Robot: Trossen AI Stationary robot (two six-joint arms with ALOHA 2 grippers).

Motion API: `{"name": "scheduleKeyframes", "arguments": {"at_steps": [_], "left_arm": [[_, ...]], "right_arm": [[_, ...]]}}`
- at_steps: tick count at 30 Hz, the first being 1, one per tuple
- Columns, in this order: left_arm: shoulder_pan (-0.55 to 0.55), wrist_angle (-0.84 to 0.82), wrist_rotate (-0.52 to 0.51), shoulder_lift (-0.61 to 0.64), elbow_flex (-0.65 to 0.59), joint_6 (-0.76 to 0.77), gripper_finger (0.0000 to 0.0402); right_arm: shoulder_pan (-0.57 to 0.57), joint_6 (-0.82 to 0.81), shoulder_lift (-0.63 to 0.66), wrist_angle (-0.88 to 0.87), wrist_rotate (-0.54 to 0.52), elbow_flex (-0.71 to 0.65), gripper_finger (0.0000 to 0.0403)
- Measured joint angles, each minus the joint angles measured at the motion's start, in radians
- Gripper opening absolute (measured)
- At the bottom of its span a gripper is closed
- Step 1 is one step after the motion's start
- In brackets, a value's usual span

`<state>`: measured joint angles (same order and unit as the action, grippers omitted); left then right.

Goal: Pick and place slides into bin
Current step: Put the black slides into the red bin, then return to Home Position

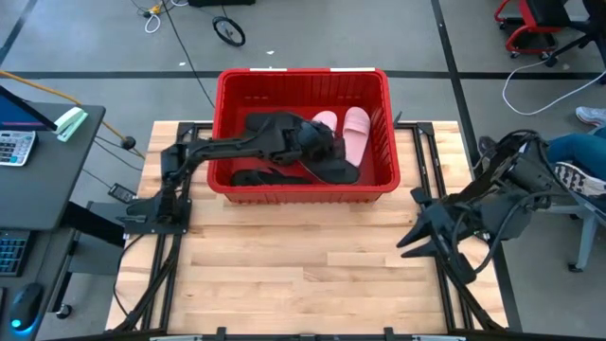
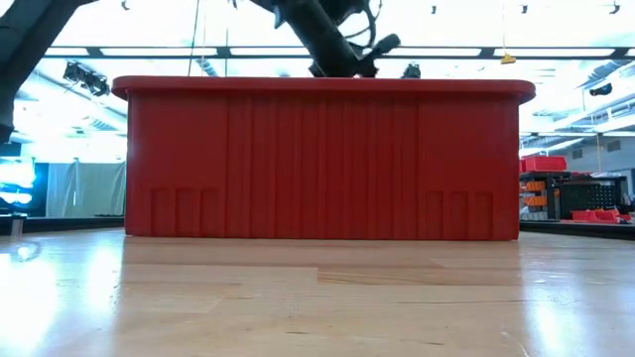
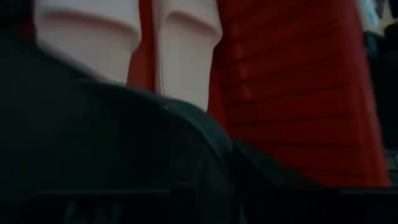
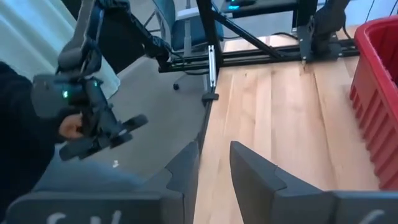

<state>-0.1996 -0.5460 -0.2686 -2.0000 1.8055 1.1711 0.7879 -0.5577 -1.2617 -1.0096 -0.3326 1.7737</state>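
The red bin (image 1: 303, 83) stands on the far middle of the table and fills the low view (image 2: 317, 159). Inside it lie two pale pink slides (image 1: 356, 128) (image 1: 325, 120), side by side, and several black slides (image 1: 336, 171) (image 1: 256, 176) (image 1: 265, 123). My left gripper (image 1: 320, 144) is down inside the bin, over the black slide beside the pink ones. In the left wrist view that black slide (image 3: 112, 143) fills the foreground, with the pink slides (image 3: 87, 37) beyond it. My right gripper (image 1: 414, 237) is open and empty over the table's right side (image 4: 214, 168).
Bare wooden table (image 1: 303, 265) lies between the bin and the near edge. The bin's right wall (image 3: 292, 93) rises close beside my left gripper. A person (image 4: 25, 124) sits beyond the table's right edge, one hand on a dark handle (image 4: 93, 130).
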Motion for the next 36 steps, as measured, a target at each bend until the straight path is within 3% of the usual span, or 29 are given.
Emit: {"name": "scheduleKeyframes", "arguments": {"at_steps": [9, 15, 25, 32, 36], "left_arm": [[0.036, 0.173, -0.05, -0.182, 0.0, 0.215, 0.0064], [0.032, 0.168, 0.126, -0.293, 0.0, 0.252, 0.0063], [-0.002, 0.157, 0.209, -0.303, 0.001, 0.17, 0.0142], [-0.044, 0.168, 0.392, -0.241, 0.0, 0.072, 0.0187], [-0.062, 0.134, 0.42, -0.217, -0.001, 0.073, 0.0199]], "right_arm": [[0.0, 0.008, -0.021, 0.0, -0.016, 0.0, 0.0098], [0.001, 0.001, -0.047, 0.0, -0.012, 0.0, 0.0099], [0.001, 0.0, -0.055, 0.0, -0.007, 0.0, 0.01], [0.001, -0.026, -0.055, 0.0, -0.006, 0.0, 0.0099], [0.011, -0.026, -0.055, 0.0, -0.007, 0.0, 0.01]]}}
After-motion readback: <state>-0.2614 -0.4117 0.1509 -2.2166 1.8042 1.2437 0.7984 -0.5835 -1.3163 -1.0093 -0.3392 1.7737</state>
